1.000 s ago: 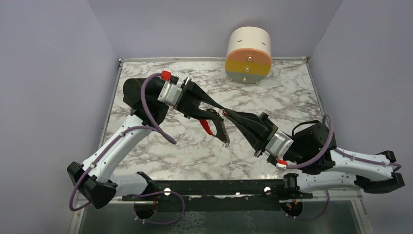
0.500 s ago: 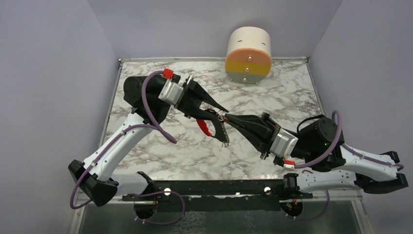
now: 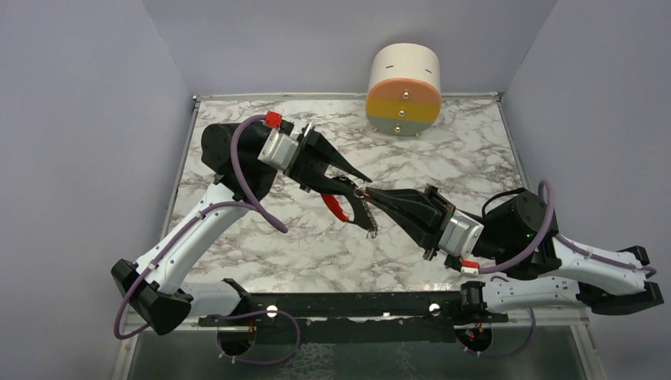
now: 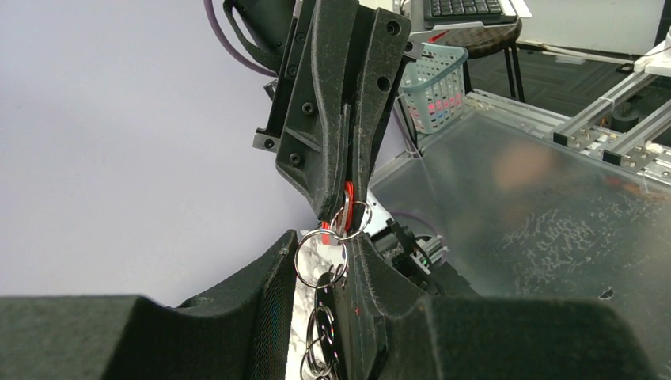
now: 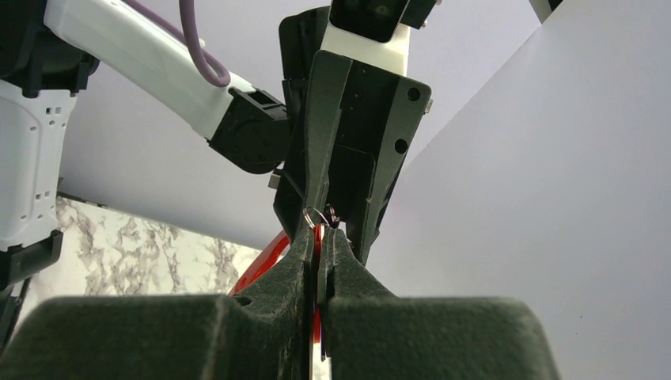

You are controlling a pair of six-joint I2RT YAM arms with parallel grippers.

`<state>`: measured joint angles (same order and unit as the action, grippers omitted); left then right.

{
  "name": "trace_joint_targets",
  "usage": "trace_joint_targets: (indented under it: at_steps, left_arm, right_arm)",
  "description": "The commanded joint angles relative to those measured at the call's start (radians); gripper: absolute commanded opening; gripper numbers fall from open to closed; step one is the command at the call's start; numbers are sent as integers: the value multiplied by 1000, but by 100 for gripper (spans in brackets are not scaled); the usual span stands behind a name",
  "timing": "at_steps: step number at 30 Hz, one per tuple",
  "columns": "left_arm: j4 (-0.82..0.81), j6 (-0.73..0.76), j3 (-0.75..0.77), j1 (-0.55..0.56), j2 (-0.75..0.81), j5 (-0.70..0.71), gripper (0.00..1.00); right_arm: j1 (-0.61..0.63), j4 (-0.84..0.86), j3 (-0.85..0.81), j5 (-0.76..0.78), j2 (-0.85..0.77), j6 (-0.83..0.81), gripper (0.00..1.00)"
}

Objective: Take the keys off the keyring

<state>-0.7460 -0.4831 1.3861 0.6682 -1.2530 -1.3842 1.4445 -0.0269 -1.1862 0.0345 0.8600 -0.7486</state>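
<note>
Two end effectors meet in the air over the middle of the table, well apart from every edge. The right end effector is clenched on one red key. The left end effector has its jaws partly apart around the one keyring; whether it is grasping it I cannot tell. The keyring's several silver rings sit between the left fingers, and its red clip hangs clear of the table. A dark key cannot be made out. One round container stands at the far edge. Bare marble lies all around.
</note>
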Motion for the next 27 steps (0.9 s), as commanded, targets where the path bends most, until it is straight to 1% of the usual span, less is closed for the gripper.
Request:
trace_joint_targets:
  at_steps: [1,4,5,6,10,16,19,20,21,22,23,25,27]
  left_arm:
    - [-3,37,4,-19,29,74,0]
    - [-2,53,-11,-19,46,92,0]
    - [-2,57,-14,-20,50,95,0]
    - [-2,59,-16,-20,52,97,0]
    - [-1,61,-16,-26,50,106,0]
    - [-1,76,-19,-35,64,108,0]
    - [-1,78,-50,-38,75,104,0]
    - [-1,78,-53,-39,79,104,0]
    - [-1,78,-57,-40,81,103,0]
    - [-1,77,-61,-41,86,102,0]
    - [-1,77,-65,-39,89,102,0]
    - [-1,78,-73,-40,99,102,0]
    - [0,82,-80,-41,108,104,0]
  right_arm:
    - [12,48,26,-99,-19,48,2]
    - [13,47,28,-99,-7,65,3]
    - [12,34,18,-101,1,73,17]
    - [13,19,5,-107,9,82,25]
    - [12,-17,-22,-158,16,100,30]
    - [12,18,-1,-180,-38,111,37]
    - [12,83,31,-183,-88,103,35]
    - [11,125,51,-168,-110,100,32]
    - [12,167,71,-140,-129,99,25]
    - [12,213,91,-108,-144,96,16]
    - [12,255,112,-77,-156,90,11]
    - [12,306,143,-36,-165,70,10]
    - [12,302,145,-6,-143,52,10]
